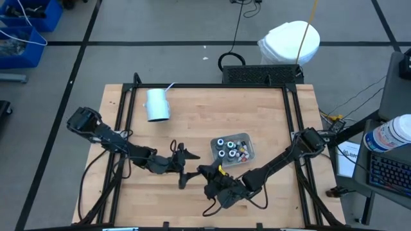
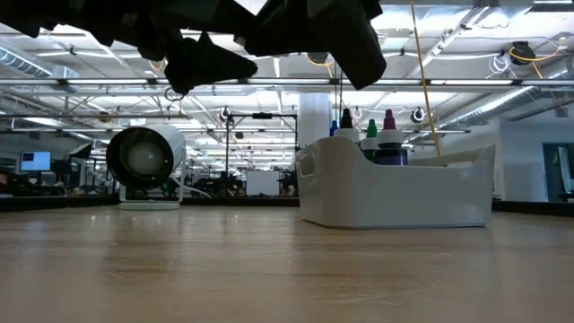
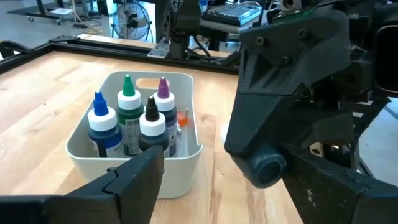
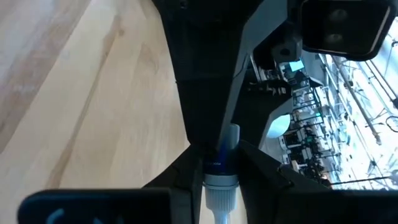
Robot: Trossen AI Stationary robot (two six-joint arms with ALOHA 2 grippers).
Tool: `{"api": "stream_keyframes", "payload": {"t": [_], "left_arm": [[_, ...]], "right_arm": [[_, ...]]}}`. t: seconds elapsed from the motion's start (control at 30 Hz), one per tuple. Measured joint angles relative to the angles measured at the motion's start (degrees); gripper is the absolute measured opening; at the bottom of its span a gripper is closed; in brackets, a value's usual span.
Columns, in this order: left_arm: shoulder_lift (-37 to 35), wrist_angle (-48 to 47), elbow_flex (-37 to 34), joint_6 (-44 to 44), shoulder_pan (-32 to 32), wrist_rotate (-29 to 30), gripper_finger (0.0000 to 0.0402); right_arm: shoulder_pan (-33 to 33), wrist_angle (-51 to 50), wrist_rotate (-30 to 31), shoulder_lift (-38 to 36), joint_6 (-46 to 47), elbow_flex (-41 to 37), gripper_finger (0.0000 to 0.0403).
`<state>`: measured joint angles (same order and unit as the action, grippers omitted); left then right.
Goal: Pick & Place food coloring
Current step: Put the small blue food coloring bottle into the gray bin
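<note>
While right gripper pinches white-capped blue bottle above tabletop's front-middle, left gripper hangs beside, fingers wide. Tray with other bottles nearby. Best carry level, lower into gap.

Four small dark food-coloring bottles with blue, green, purple and black pointed caps stand upright, clustered inside a white plastic bin on the wooden bench.

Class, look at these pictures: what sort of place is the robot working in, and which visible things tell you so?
Probably a robotics lab or workshop: a framed wooden table, ceiling trusses with strip lights over an open hall, and a keyboard and cables beside the table.
</note>
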<state>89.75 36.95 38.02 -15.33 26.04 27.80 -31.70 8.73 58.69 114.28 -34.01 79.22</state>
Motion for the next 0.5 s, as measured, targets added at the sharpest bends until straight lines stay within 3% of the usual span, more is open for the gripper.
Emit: {"api": "stream_keyframes", "payload": {"t": [0.2, 0.5], "left_arm": [[0.0, 0.2, 0.0, 1.2, 0.0, -1.1, 0.0267], [0.0, 0.3, 0.0, 2.9, -0.4, -3.4, 0.0145]], "right_arm": [[0.2, 0.0, -0.4, 0.0, 0.4, 0.0, 0.0075], [0.3, -0.2, -0.4, 0.0, 0.3, 0.0, 0.0074]]}}
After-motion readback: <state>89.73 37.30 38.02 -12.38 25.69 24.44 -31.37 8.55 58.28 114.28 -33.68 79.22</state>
